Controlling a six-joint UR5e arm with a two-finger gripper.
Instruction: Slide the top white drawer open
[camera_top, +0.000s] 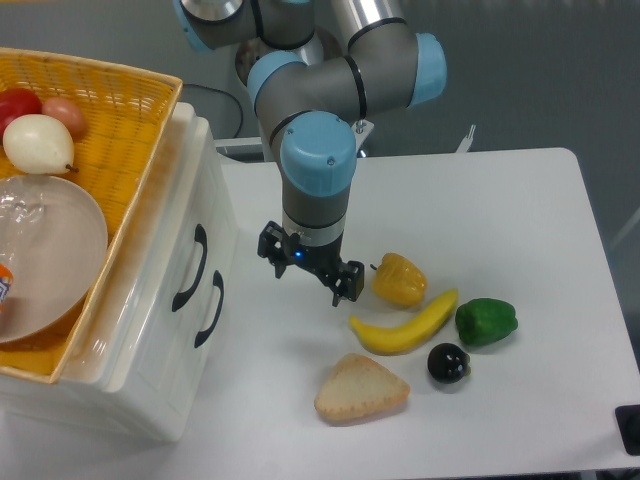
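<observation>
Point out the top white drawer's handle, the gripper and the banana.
top white drawer's handle (191, 268), fixed camera, middle of the black curve.
gripper (308, 272), fixed camera, midway between its fingertips.
banana (405, 325), fixed camera, mid-length of the yellow body.

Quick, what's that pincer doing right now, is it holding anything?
Pincer: open and holding nothing, hanging above the table between the drawer unit and the yellow pepper.

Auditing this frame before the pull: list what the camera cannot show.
- Top white drawer: inside hidden by the closed front and the yellow wicker basket above.
- Pincer: fingertip gap unreadable from above, wrist in the way.
- Basket contents: cut off by the left edge.
</observation>
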